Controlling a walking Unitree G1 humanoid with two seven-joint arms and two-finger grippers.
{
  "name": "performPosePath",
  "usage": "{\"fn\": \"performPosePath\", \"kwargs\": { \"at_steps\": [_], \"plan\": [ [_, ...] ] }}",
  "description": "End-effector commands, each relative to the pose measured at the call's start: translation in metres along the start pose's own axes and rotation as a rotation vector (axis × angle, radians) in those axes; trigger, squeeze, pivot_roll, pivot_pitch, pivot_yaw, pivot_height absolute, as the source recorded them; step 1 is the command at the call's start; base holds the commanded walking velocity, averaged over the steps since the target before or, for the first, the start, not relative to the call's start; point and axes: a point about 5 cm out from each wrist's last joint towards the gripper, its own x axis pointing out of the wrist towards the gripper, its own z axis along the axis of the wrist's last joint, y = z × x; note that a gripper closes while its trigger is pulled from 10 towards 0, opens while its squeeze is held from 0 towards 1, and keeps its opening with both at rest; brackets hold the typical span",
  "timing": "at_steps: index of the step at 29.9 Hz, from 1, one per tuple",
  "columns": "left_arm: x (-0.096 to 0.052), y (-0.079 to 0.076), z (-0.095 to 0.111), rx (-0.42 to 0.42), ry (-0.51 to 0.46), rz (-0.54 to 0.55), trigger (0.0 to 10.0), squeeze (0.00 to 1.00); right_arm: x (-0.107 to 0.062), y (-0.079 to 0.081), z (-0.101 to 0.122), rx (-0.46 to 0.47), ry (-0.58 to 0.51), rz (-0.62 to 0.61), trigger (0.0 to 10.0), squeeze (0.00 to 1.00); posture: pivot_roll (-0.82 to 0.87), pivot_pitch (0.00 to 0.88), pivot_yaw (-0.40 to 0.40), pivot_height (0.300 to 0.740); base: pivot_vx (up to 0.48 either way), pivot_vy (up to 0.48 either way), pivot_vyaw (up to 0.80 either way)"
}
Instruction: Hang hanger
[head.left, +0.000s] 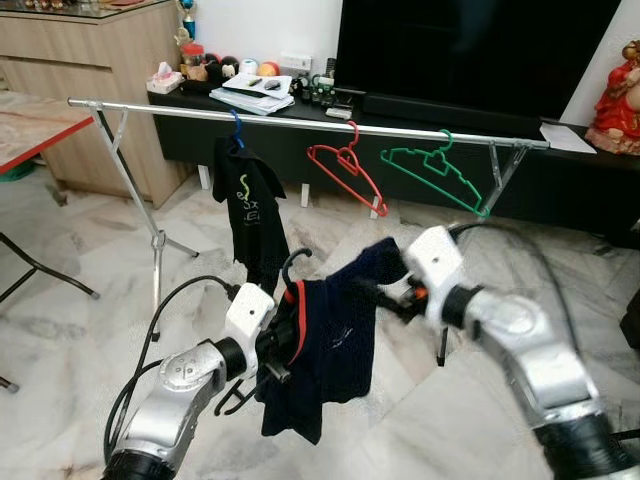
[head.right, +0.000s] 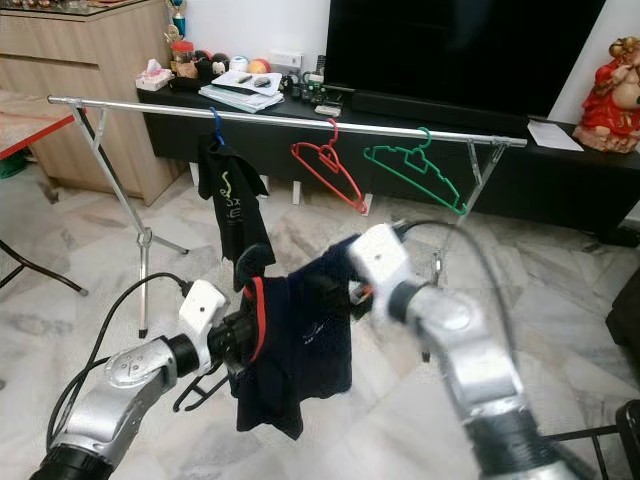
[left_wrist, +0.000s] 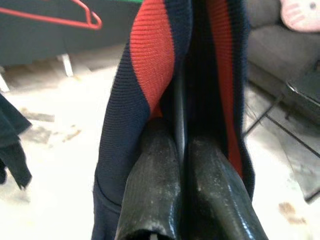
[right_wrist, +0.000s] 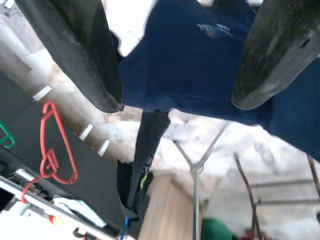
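A navy shirt (head.left: 335, 345) with a red collar hangs on a black hanger whose hook (head.left: 293, 262) sticks up in front of me. My left gripper (left_wrist: 182, 137) is shut on the hanger's neck at the collar, low and left of centre. At the shirt's right shoulder, my right gripper (right_wrist: 177, 102) is open, with the navy cloth lying between and beyond its fingers. Beyond them the silver rail (head.left: 300, 122) spans the room. It carries a black shirt (head.left: 250, 205) on a blue hanger, an empty red hanger (head.left: 345, 165) and an empty green hanger (head.left: 440, 170).
The rail's folding legs (head.left: 135, 195) stand on the marble floor. Behind it are a low black TV cabinet (head.left: 560, 185) with clutter and a large TV (head.left: 470, 50). A wooden cabinet (head.left: 90, 90) and a red-topped table (head.left: 30, 125) stand to the left.
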Motion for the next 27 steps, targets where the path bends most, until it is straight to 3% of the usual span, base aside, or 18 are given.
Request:
{"fn": "performPosePath", "kwargs": {
  "at_steps": [1,10,17,22,27],
  "plan": [
    [-0.001,-0.003,0.007,0.035,-0.008,-0.045,10.0,0.0,-0.002,0.001,0.0,-0.094,0.02,0.088,10.0,0.0,0.09,0.042,-0.09,0.74,0.0,0.0,0.0],
    [-0.006,-0.004,0.006,0.112,0.012,-0.124,10.0,0.0,-0.012,-0.013,-0.014,-0.23,0.11,0.282,10.0,0.0,0.08,0.032,-0.091,0.74,0.0,0.0,0.0],
    [-0.002,-0.009,0.01,0.161,0.02,-0.208,10.0,0.0,-0.003,-0.003,-0.024,-0.284,0.107,0.466,10.0,0.0,0.09,0.013,-0.09,0.74,0.0,0.0,0.0],
    [0.0,-0.012,0.009,0.177,0.047,-0.257,10.0,0.0,-0.004,0.004,-0.024,-0.274,0.044,0.584,10.0,0.0,0.1,0.002,-0.094,0.74,0.0,0.0,0.0],
    [0.002,-0.016,0.01,0.186,0.056,-0.293,10.0,0.0,0.0,0.003,-0.02,-0.315,0.026,0.601,10.0,0.0,0.1,0.0,-0.099,0.74,0.0,0.0,0.0]
  ]
}}
